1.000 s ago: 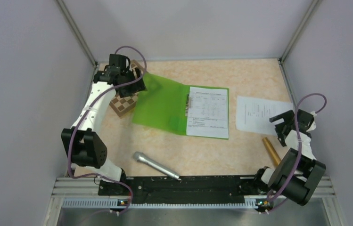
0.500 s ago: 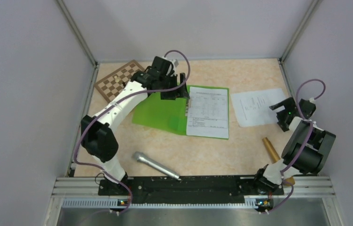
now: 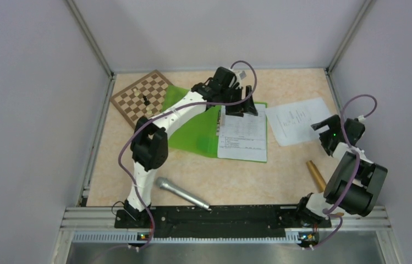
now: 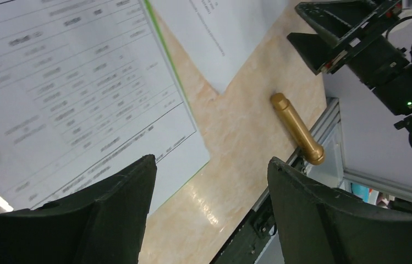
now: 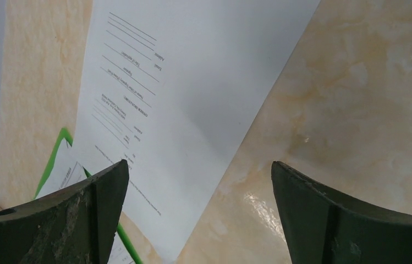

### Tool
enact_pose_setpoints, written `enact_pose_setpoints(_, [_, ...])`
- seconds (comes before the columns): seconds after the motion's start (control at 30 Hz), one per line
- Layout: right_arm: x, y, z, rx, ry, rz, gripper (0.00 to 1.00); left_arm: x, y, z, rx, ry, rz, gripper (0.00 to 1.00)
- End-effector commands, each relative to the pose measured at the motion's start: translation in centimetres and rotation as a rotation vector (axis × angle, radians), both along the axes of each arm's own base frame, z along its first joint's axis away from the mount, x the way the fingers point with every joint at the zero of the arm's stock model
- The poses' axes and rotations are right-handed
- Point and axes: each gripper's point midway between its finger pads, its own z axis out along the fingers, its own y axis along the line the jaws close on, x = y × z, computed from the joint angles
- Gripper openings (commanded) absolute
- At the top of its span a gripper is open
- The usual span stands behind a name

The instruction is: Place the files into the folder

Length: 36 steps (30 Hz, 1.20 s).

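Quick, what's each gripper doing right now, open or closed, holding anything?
Left gripper: open, holding nothing.
Right gripper: open, holding nothing.

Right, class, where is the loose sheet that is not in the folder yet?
In the top view the loose sheet lies flat on the right side of the table, between the open folder and the right gripper.
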Motion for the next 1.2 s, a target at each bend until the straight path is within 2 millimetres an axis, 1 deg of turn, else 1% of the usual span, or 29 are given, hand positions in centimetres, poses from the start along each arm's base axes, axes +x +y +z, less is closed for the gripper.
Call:
enact_pose_setpoints(0.0, [-0.1, -0.1, -0.2, 0.021, -0.007, -0.020, 0.99, 1.8, -4.4, 2.4, -0.184, -0.038, -0.047, 0.78])
enact_pose_setpoints(0.03, [0.1, 0.1, -0.7, 0.037, -0.004, -0.009, 0.99, 2.0, -5.0, 2.3, -0.206, -0.032, -0.055, 0.78])
enact_pose_setpoints(0.1, [1.2, 1.1, -1.3, 0.098, -0.025, 0.045, 0.99, 2.2, -5.6, 2.0, -0.226, -0.017, -0.059, 0.78])
enact_pose_setpoints(0.2, [3.5, 2.7, -2.1, 0.162, -0.015, 0.146, 0.99, 2.3, -5.4, 1.1, -0.205, -0.006, -0.053, 0.78])
enact_pose_setpoints(0.27, [5.0, 3.3, -2.7, 0.141, 0.020, 0.188, 0.99, 2.2, -5.0, 0.4, -0.180, -0.013, -0.051, 0.78])
enact_pose_setpoints(0.37, [7.4, 4.4, -2.4, 0.111, 0.020, 0.234, 0.99, 2.2, -4.3, -0.3, -0.150, -0.013, -0.039, 0.78])
enact_pose_setpoints(0.4, [7.9, 4.9, -2.5, 0.113, 0.018, 0.247, 0.99, 2.2, -4.2, -0.4, -0.148, -0.012, -0.038, 0.78])
enact_pose_setpoints(0.47, [9.4, 5.6, -1.7, 0.108, -0.016, 0.284, 0.99, 2.1, -4.2, -0.4, -0.145, -0.014, -0.039, 0.78])
enact_pose_setpoints(0.53, [10.0, 5.9, -1.5, 0.103, -0.018, 0.301, 0.99, 2.3, -4.2, -0.5, -0.146, -0.018, -0.038, 0.78])
enact_pose_setpoints(0.6, [9.8, 5.3, -0.8, 0.069, -0.025, 0.268, 0.99, 2.5, -4.4, -0.5, -0.146, -0.025, -0.039, 0.78])
enact_pose_setpoints(0.7, [8.3, 4.2, 0.1, 0.001, -0.027, 0.199, 0.99, 2.7, -4.5, -0.9, -0.136, -0.026, -0.048, 0.78])
enact_pose_setpoints(0.73, [7.9, 4.0, 0.7, -0.022, -0.034, 0.187, 0.99, 2.6, -4.5, -1.1, -0.131, -0.022, -0.051, 0.78])
enact_pose_setpoints(0.8, [6.9, 3.9, 1.2, -0.046, -0.034, 0.171, 0.99, 2.6, -4.3, -1.5, -0.113, -0.018, -0.051, 0.78])
enact_pose_setpoints(0.87, [6.1, 3.9, 2.1, -0.067, -0.061, 0.159, 0.99, 2.5, -3.8, -2.1, -0.092, -0.010, -0.047, 0.78])
enact_pose_setpoints(0.97, [6.0, 5.1, 3.7, -0.062, -0.136, 0.195, 0.99, 2.3, -3.2, -2.2, -0.086, -0.005, -0.039, 0.78])
enact_pose_setpoints(1.03, [6.2, 6.4, 3.8, -0.038, -0.140, 0.243, 0.99, 2.2, -2.8, -2.0, -0.090, -0.005, -0.032, 0.78])
enact_pose_setpoints(1.1, [6.7, 8.4, 3.4, 0.002, -0.135, 0.311, 0.98, 2.3, -2.4, -1.8, -0.092, -0.008, -0.022, 0.78])
enact_pose_setpoints(1.17, [7.0, 10.9, 3.1, 0.040, -0.133, 0.386, 0.98, 2.4, -2.0, -1.9, -0.083, -0.005, -0.007, 0.78])
